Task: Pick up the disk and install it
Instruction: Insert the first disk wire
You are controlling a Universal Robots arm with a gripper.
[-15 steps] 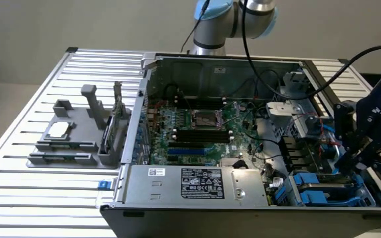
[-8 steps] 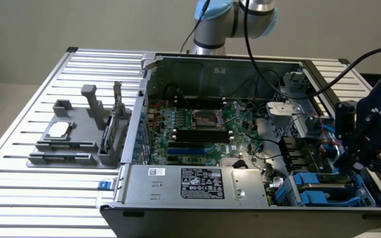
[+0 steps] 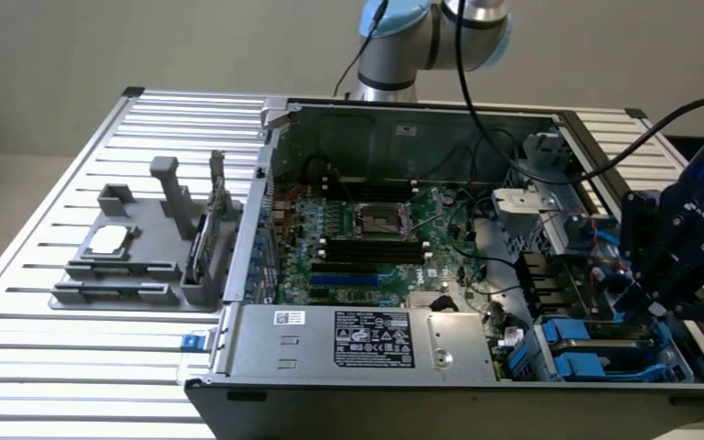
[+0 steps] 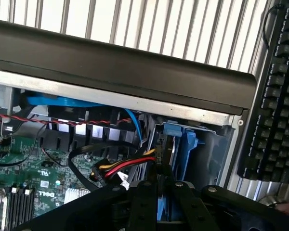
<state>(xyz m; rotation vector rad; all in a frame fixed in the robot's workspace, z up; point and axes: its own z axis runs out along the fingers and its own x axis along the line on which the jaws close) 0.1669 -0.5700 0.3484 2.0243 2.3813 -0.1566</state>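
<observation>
Wrist view: the disk [image 4: 164, 150] edge-on in the grip of nearly closed fingers [image 4: 143, 204], at blue bay [image 4: 196, 144].

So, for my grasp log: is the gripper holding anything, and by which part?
The gripper appears shut on the disk, pinching its flat faces at the end nearest the wrist.

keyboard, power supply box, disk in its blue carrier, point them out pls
keyboard [image 4: 274, 96], wrist view, on its black keys
power-supply box [image 3: 374, 341], exterior view, on its black label
disk [image 4: 176, 131], wrist view, on the end of its blue carrier
</observation>
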